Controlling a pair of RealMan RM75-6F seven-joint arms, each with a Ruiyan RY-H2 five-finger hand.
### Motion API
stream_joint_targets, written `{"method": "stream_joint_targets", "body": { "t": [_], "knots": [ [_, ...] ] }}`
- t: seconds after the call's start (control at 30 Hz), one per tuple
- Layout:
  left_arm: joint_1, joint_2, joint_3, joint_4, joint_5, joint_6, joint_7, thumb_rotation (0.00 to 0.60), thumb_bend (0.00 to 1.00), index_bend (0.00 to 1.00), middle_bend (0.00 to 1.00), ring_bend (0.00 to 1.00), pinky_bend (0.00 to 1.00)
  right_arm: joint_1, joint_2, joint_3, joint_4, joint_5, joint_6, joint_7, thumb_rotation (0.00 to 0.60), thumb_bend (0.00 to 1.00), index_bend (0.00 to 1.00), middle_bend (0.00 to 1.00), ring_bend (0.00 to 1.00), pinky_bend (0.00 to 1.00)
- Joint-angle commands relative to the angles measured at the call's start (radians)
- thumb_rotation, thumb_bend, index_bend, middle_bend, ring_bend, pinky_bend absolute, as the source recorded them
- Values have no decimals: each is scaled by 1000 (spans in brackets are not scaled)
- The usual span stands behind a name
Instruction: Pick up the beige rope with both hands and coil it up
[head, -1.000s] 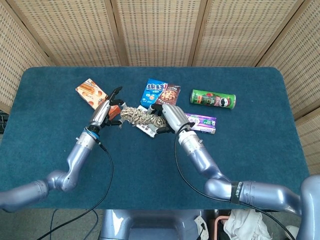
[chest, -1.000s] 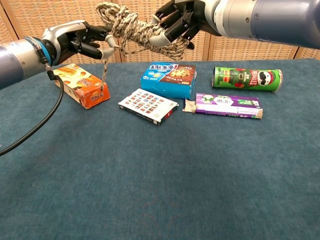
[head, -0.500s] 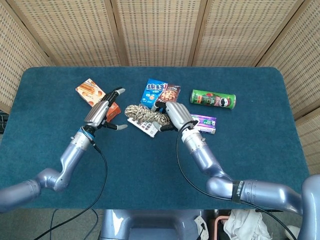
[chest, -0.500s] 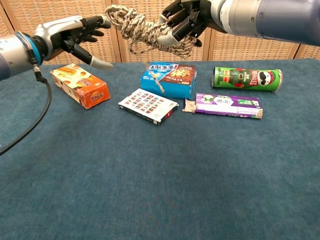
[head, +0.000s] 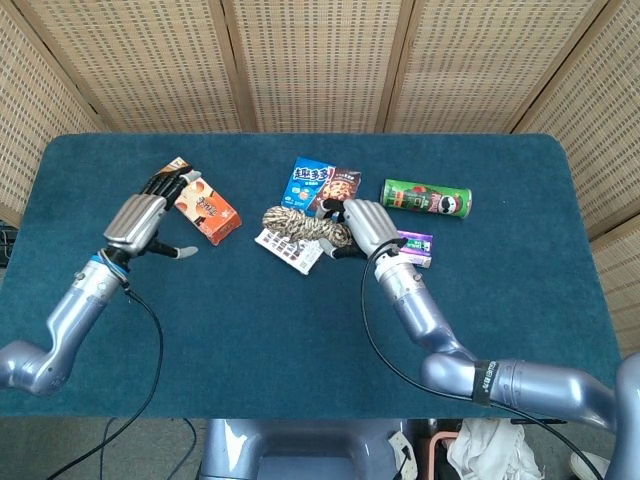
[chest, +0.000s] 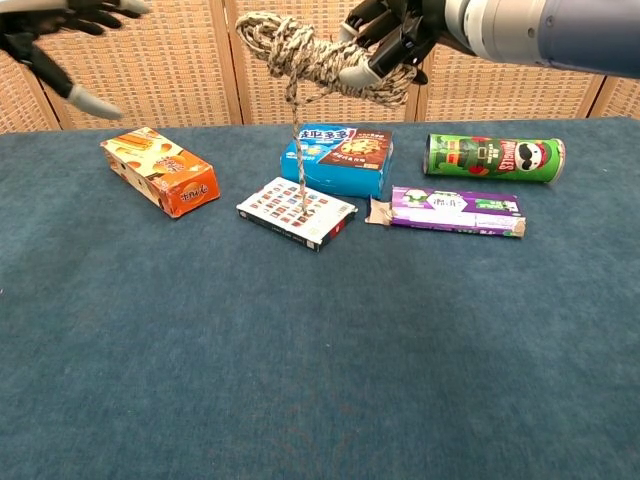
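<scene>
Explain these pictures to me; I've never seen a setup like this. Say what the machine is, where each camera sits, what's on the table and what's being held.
It is a two-armed robot with human-like hands at a blue table. One picture looks down from its head, the other looks forward from its chest. The right hand holds a coiled beige rope in the air, one end dangling. The left hand is open, holding nothing. On the table lie an orange snack box, a blue cookie box, a flat patterned box, a purple packet and a green chip can.

Head view steeply down over the blue table; chest view low, level, closer, same tabletop.
</scene>
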Motion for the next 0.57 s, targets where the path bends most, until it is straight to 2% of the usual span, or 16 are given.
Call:
{"method": "stream_joint_targets", "body": {
  "t": [0.03, 0.17, 0.3, 0.33, 0.37, 0.5, 0.57],
  "knots": [
    [101, 96, 50, -85, -23, 131, 208, 600, 0, 0, 0, 0, 0, -7, 15, -11, -9, -27, 14, -15, 600, 754, 690, 699, 480, 795],
    [180, 143, 81, -160, -74, 234, 355, 600, 0, 0, 0, 0, 0, -14, 29, -21, -22, -53, 29, -31, 600, 755, 690, 699, 480, 795],
    [263, 153, 104, -211, -100, 334, 385, 600, 0, 0, 0, 0, 0, -21, 39, -28, -36, -72, 43, -43, 600, 754, 690, 699, 480, 795],
    [332, 147, 133, -229, -124, 397, 370, 600, 0, 0, 0, 0, 0, -24, 43, -30, -44, -82, 52, -49, 600, 754, 690, 699, 480, 795],
    [359, 139, 148, -235, -119, 429, 378, 600, 0, 0, 0, 0, 0, -26, 45, -31, -49, -85, 56, -52, 600, 754, 690, 699, 480, 795],
    [429, 92, 195, -205, -92, 518, 455, 600, 0, 0, 0, 0, 0, -32, 56, -33, -64, -93, 67, -63, 600, 754, 690, 699, 480, 795],
    [456, 66, 205, -192, -82, 548, 456, 600, 0, 0, 0, 0, 0, -35, 61, -34, -69, -95, 69, -65, 600, 755, 690, 699, 480, 795]
  ]
}}
